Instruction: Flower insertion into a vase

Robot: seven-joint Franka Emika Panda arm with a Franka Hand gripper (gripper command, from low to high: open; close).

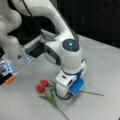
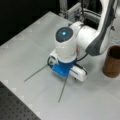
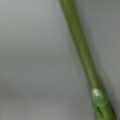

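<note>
A green flower stem (image 3: 82,50) fills the wrist view, running slantwise across grey table, with a pale knot low on it — the camera sits almost on top of it.

In both front views the gripper (image 1: 65,93) is pressed down close to the table (image 1: 105,67), over one tulip's stem. The arm's wrist hides the fingers, which are parted; I cannot tell whether a stem lies between them.

Two red tulips (image 1: 42,85) lie flat on the table. In a front view their heads rest side by side toward the left, leaves beside the gripper, one stem running toward the bottom edge, another (image 1: 92,93) toward the right. From the opposite side, both stem ends (image 2: 35,73) stick out past the gripper.

The vase (image 2: 113,62) stands upright near the table's right edge in a front view, well apart from the flowers. Only part of its dark mouth shows; I see no flower in it. Neither tulip has been inserted.

Risks, as I judge them:
- One stem lies under the gripper, the other beside it — a closing grip may catch both, or pinch one and drag the other.
- A thin, smooth stem may slip or swivel in the grip.
- The gripper sits low; further descent would press into the table.
</note>
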